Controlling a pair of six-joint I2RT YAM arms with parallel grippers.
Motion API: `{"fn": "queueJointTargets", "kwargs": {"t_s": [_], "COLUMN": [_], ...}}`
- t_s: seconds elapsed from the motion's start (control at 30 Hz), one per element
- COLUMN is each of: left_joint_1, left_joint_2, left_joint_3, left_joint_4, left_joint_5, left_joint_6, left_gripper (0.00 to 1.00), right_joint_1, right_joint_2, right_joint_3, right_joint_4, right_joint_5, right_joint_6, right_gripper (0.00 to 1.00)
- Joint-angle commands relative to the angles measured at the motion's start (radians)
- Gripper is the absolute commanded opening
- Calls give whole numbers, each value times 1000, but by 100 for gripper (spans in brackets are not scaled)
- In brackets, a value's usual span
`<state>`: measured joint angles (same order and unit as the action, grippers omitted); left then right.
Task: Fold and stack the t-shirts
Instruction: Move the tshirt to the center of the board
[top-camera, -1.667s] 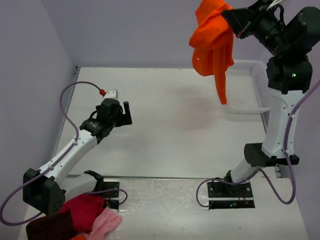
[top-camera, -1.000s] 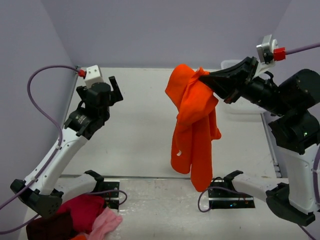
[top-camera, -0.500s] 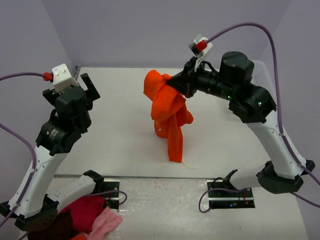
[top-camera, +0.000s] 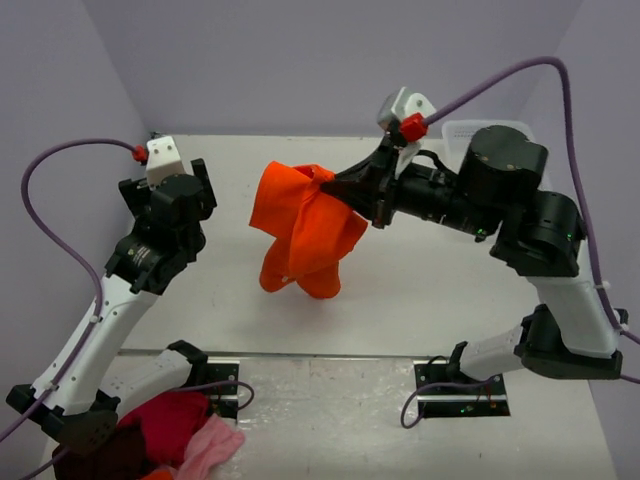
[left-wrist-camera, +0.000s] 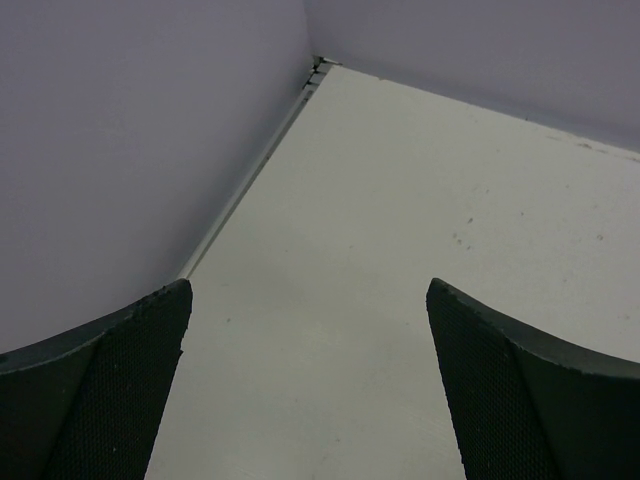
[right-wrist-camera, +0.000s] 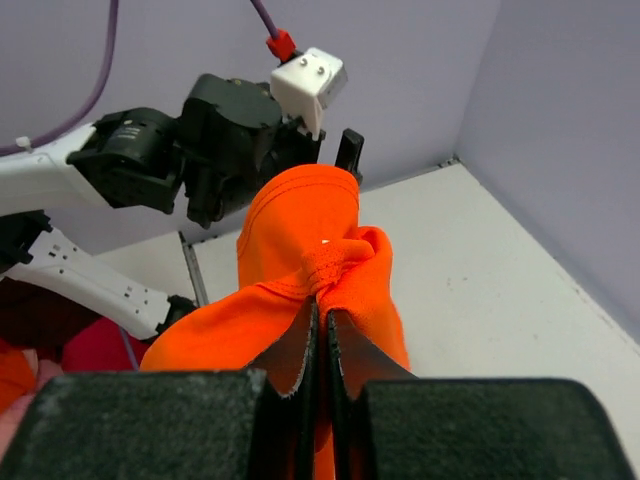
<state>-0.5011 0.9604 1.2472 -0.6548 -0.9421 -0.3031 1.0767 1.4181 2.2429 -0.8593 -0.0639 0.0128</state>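
A bright orange t-shirt (top-camera: 300, 230) hangs bunched in the air over the middle of the table, swung out to the left. My right gripper (top-camera: 335, 185) is shut on a gathered hem of this t-shirt (right-wrist-camera: 330, 265), and the cloth drapes down on both sides of the fingers. My left gripper (top-camera: 195, 180) is raised at the left of the table, apart from the shirt, and stands open. In the left wrist view its fingertips (left-wrist-camera: 150, 330) frame only bare table near the back left corner.
A heap of red, dark red and pink clothes (top-camera: 160, 435) lies at the near left beside the left arm's base. A white basket (top-camera: 470, 128) shows partly behind the right arm at the back right. Purple walls close in the table.
The right arm has swung the shirt from high at the back right down and leftward over the table's middle. The left arm rose and drew back to the left, still open.
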Motion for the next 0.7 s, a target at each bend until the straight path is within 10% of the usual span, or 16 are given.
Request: {"fn": "queueJointTargets", "kwargs": {"t_s": [0.0,0.23,0.5,0.53,0.57,0.6,0.67], "left_joint_1": [-4,-4,-4,-4,-4,-4,-4], "left_joint_2": [4,29,24,26,26,28,34], "left_joint_3": [-17,-29,-66,-68,-68,-69,-71], "left_joint_4": [63,107,139,138,135,133,126], "left_joint_5": [-43,-47,-26,-26,-23,-12,0], "left_joint_6": [1,25,30,32,29,25,19], "left_gripper": [100,100,100,100,100,100,100], "right_joint_1": [32,-18,-371,-389,-411,-457,-500], "right_joint_2": [-85,-75,276,408,476,545,706], "right_joint_3": [3,-121,-78,-9,51,195,291], "right_joint_4": [14,36,137,116,99,53,26], "right_joint_5": [128,217,79,79,79,69,75], "right_joint_6": [-60,-126,-88,-91,-88,-73,-77], "right_gripper": [0,0,0,5,32,96,99]}}
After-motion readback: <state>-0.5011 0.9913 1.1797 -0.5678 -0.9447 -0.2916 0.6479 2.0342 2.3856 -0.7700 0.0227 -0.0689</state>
